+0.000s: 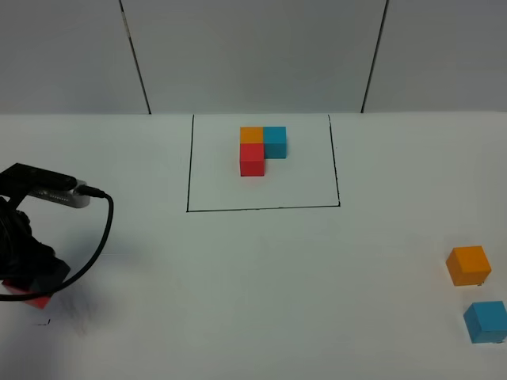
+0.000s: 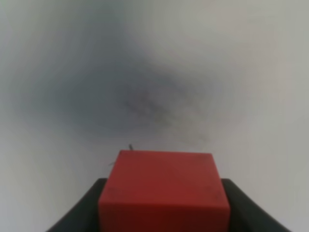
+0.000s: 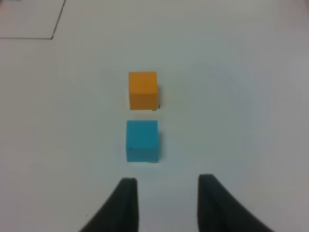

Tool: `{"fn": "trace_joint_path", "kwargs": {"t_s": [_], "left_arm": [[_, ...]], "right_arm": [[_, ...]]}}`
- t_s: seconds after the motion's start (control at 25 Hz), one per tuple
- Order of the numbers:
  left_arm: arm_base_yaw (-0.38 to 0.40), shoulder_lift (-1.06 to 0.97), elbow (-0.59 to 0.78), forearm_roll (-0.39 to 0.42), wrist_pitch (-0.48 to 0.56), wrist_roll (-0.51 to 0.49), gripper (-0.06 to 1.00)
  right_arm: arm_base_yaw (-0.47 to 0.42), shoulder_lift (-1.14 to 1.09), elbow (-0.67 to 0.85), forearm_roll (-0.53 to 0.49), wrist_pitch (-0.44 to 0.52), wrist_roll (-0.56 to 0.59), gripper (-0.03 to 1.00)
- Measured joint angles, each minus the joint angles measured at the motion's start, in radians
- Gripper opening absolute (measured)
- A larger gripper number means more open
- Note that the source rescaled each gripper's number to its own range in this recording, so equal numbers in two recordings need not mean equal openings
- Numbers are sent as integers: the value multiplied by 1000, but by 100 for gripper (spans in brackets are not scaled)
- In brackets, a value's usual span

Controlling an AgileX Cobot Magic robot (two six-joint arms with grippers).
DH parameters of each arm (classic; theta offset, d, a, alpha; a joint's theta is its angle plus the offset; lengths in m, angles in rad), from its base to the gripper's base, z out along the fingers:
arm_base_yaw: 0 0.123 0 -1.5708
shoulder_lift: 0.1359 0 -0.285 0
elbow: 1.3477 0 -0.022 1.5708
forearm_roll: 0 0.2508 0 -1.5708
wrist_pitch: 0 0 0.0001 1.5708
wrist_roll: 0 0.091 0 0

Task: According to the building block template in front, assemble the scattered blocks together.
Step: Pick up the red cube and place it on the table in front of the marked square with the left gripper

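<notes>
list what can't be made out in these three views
- Exterior high: the left arm covers the red cube except one corner.
- Exterior high: the right gripper lies outside the frame.
- Left wrist: the table beyond the cube is blurred; the cube's base is cut off.
- Right wrist: the cubes of the template are cut off; only a corner of its black frame line shows.

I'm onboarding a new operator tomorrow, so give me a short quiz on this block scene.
1. True or false: the left pincer is shut on the red block.
2. Which loose block lies nearer the template: the orange block or the blue block?
3. Fill in: inside the template, the blue cube sits side by side with the ___ cube.
Key: 1 true; 2 orange block; 3 orange.
</notes>
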Motion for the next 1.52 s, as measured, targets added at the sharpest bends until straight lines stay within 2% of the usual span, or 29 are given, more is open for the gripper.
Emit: {"fn": "trace_joint_path", "kwargs": {"t_s": [0.16, 0.36, 0.68, 0.8, 1.08, 1.32, 1.52], "left_arm": [[-3, -1, -64, -101, 66, 184, 0], [-78, -1, -87, -75, 123, 348, 0], [-276, -1, -89, 109, 69, 385, 0], [-351, -1, -89, 141, 48, 401, 0], [-463, 1, -100, 141, 27, 405, 0], [-477, 29, -191, 74, 113, 407, 0], [-486, 30, -236, 4, 173, 450, 0]], "right_arm": [[0, 0, 0, 0, 0, 0, 0], [0, 0, 0, 0, 0, 0, 0], [0, 0, 0, 0, 0, 0, 0], [0, 0, 0, 0, 0, 0, 0], [0, 0, 0, 0, 0, 0, 0], [0, 0, 0, 0, 0, 0, 0], [0, 0, 0, 0, 0, 0, 0]]}}
